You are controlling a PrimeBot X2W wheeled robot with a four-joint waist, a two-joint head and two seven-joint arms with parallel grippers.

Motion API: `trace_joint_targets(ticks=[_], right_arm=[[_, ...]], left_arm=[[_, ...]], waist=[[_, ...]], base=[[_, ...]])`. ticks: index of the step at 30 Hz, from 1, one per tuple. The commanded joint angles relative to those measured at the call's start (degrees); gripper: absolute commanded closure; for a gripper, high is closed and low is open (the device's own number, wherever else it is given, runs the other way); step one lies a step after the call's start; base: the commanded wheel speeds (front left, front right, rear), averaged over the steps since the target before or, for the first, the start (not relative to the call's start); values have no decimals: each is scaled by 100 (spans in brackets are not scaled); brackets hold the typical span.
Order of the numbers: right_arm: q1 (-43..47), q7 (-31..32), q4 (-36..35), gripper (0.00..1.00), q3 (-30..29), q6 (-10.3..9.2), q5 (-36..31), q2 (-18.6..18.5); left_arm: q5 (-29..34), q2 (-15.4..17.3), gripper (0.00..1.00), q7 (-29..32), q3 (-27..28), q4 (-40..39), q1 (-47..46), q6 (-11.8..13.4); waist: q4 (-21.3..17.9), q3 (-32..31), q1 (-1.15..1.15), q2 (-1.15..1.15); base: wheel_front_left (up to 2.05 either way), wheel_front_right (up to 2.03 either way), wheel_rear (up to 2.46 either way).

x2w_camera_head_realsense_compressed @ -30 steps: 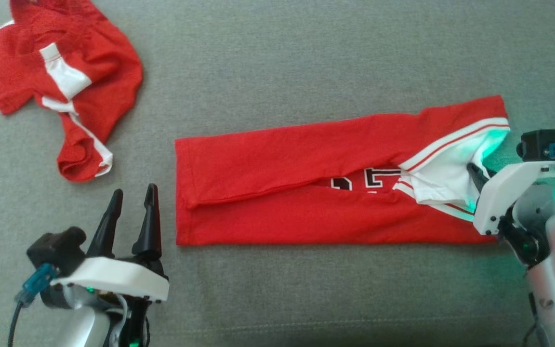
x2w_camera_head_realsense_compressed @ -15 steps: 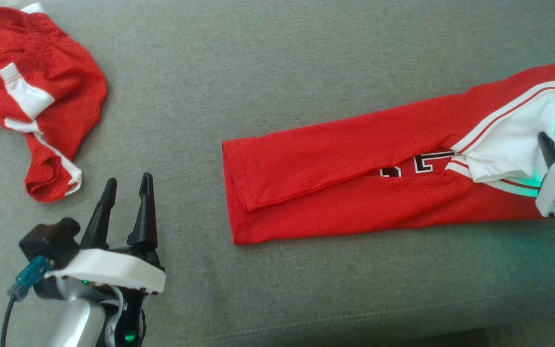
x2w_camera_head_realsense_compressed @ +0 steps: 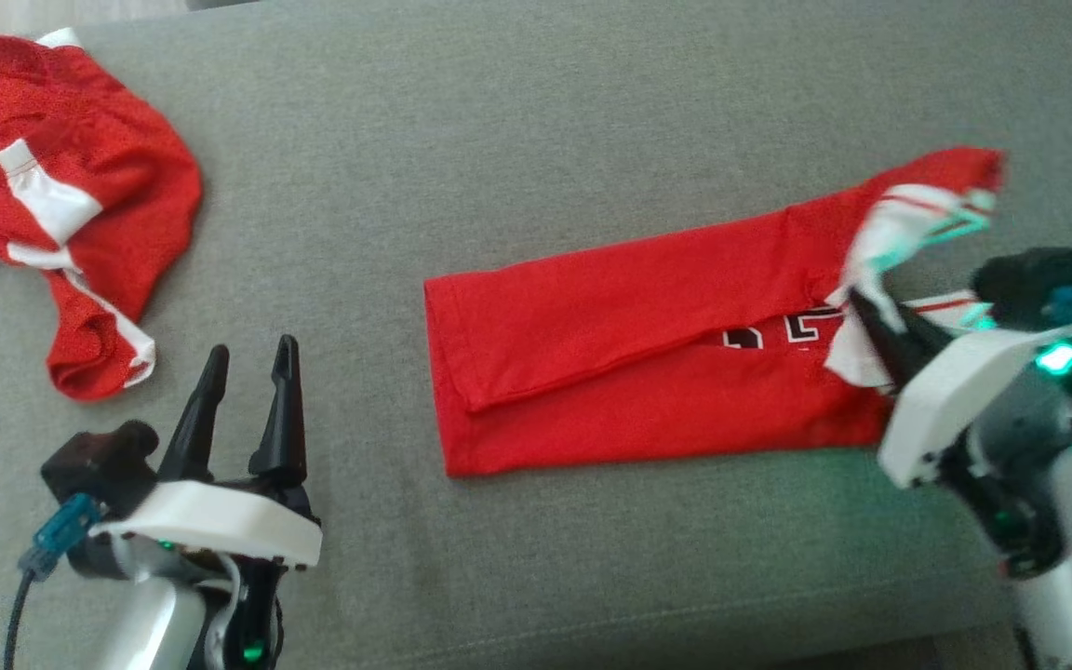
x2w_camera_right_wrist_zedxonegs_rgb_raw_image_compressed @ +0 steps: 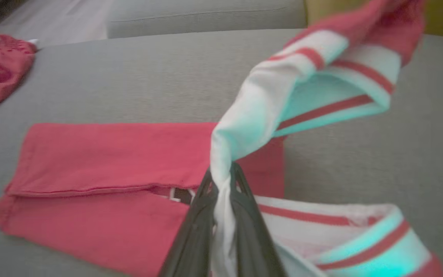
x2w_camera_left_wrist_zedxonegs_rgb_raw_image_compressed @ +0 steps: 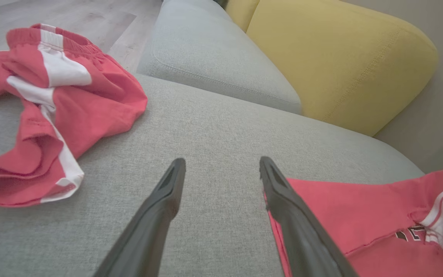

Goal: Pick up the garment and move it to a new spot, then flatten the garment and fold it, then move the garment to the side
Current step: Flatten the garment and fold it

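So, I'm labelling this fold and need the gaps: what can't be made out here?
Head view: black and white lettering on the folded red jersey with white striped trim, mostly covered by its folded-in flaps; unreadable.
Head view: crumpled red and white garment, cut off by the left edge.
Head view: the jersey's lifted end, motion-blurred.
Right wrist view: tips of the right pincer, wrapped in the white cloth it grips.

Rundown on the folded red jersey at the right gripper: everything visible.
Red knit-looking jersey with white, red-striped trim and a black-and-white print showing at the fold gap. Folded lengthwise into a long band, lying on the grey sofa cushion. The end on the robot's right is raised: the right gripper is shut on the white trim, which twists up off the cushion. The other end lies flat, untouched.
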Motion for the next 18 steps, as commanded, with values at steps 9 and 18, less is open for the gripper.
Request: trace_joint_targets(ticks=[9,18], right_arm=[[-235,0,-380,100,1256,37,400,505],[-940,-703,1103,100,1867,37,560,1171]], left_arm=[[-41,66,0,-64,160,-115,-215,-33],[-33,-32,0,-108,72,-2,-379,-110]], waist=[[303,-39,0,0],[745,128,0,0]], base=[[0,0,0],[0,0,0]])
